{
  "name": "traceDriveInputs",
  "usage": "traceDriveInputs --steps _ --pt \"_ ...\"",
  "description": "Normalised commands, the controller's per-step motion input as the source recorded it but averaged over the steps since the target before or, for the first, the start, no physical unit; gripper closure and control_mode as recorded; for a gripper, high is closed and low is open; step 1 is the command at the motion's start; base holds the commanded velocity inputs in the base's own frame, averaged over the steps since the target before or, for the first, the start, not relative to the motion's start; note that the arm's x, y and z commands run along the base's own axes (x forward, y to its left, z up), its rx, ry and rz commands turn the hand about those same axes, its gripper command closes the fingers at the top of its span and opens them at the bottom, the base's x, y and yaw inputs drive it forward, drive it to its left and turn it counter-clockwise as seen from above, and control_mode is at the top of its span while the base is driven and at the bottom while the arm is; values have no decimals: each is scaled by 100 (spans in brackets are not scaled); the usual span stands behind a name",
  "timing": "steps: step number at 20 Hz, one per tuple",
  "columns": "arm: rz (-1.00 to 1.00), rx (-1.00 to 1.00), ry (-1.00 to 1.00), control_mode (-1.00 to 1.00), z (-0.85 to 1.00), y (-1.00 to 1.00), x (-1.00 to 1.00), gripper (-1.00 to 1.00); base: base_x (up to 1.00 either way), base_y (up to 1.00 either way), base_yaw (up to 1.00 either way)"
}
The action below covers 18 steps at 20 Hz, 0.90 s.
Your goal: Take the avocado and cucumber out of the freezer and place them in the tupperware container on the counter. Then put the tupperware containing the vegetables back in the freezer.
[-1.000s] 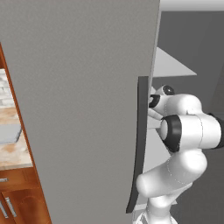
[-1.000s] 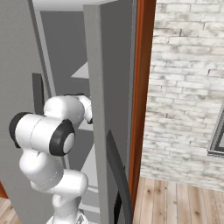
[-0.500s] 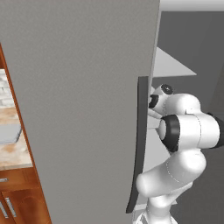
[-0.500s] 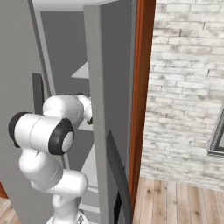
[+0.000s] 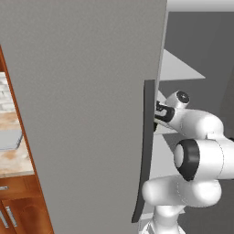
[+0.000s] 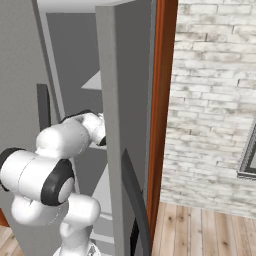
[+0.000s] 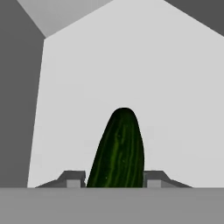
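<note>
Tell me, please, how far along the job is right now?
Done: the freezer door stands open and the arm reaches inside. In hand: the gripper has closed on the cucumber, on the pale shelf. Left: carrying it to the container on the counter, fetching the avocado, returning the container to the freezer.

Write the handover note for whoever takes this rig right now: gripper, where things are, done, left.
Gripper: shut on the cucumber, fingertips either side of it, reaching into the freezer past its open door.
Cucumber: inside the freezer, on a pale shelf.
Tupperware container: on the counter, left of the freezer door; nothing seen in the part that shows.
Avocado: not spotted.
Done: door open, cucumber gripped.
Left: carry the cucumber to the container, fetch the avocado likewise, then put the loaded container in the freezer.
</note>
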Motion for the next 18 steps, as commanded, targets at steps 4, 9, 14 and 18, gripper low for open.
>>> traceDriveInputs --steps 4,9,14,18 --pt "-5 0 -13 -100 37 -15 -100 100 0 0 0" --pt "-7 0 -5 -100 87 -14 -100 100 0 0 0" --pt "-7 0 0 -100 100 -4 -100 100 0 0 0" --pt "-5 2 11 -100 100 0 -100 100 0 0 0"
